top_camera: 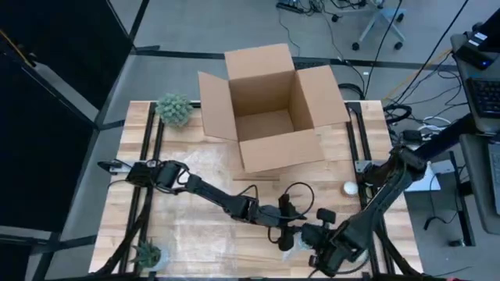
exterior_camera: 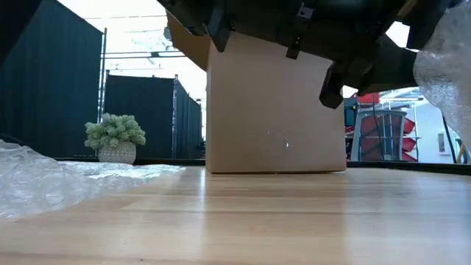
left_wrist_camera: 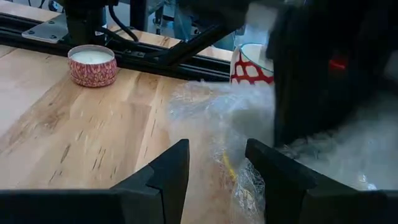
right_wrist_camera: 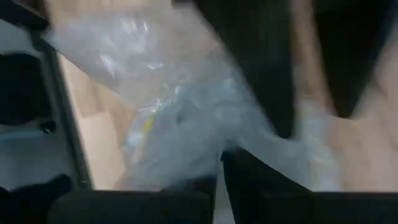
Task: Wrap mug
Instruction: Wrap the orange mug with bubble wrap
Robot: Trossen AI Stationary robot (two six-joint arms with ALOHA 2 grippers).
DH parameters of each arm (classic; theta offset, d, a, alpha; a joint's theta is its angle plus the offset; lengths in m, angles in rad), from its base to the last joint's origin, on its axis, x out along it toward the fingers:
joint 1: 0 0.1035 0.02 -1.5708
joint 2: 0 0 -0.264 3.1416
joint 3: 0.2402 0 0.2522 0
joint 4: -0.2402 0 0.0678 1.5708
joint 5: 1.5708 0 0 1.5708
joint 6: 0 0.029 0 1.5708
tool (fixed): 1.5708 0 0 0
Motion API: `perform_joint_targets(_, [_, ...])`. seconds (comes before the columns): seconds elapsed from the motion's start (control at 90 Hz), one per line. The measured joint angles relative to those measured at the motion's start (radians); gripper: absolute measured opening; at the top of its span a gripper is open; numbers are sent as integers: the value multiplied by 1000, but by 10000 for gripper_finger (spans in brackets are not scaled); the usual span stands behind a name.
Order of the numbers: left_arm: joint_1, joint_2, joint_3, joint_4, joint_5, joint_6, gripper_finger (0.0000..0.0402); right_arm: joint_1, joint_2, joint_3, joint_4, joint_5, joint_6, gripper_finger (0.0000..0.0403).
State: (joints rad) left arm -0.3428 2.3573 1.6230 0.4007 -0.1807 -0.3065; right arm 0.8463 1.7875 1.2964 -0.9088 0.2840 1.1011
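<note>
Mug [left_wrist_camera: 250,64]: red-and-white, part-covered by bubble wrap [left_wrist_camera: 217,118], near table's front edge | Left gripper [left_wrist_camera: 216,163]: fingers parted, empty, facing wrap | Right gripper [right_wrist_camera: 219,163]: pinched onto wrap | Progress: judged midway; wrap loose, mug rim exposed, closing remained.

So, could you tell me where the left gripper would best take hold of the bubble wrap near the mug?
Probably the loose free edge of the bubble wrap lying flat on the table, just ahead of the open left gripper. Coming in low and level from the near side looks best: the sheet is thin and crumpled there, so the fingers can pinch a fold, while the red-patterned mug stands behind it.
</note>
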Motion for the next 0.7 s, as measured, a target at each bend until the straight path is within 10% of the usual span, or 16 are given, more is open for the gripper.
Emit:
perform_joint_targets(0.3, [-2, 0, -2, 3, 18, 10, 146, -47, 86, 7, 17, -46, -69, 12])
perform_joint_targets(0.7, [-1, 0, 0, -2, 23, 2, 146, -7, -204, -4, -55, -39, -37, 12])
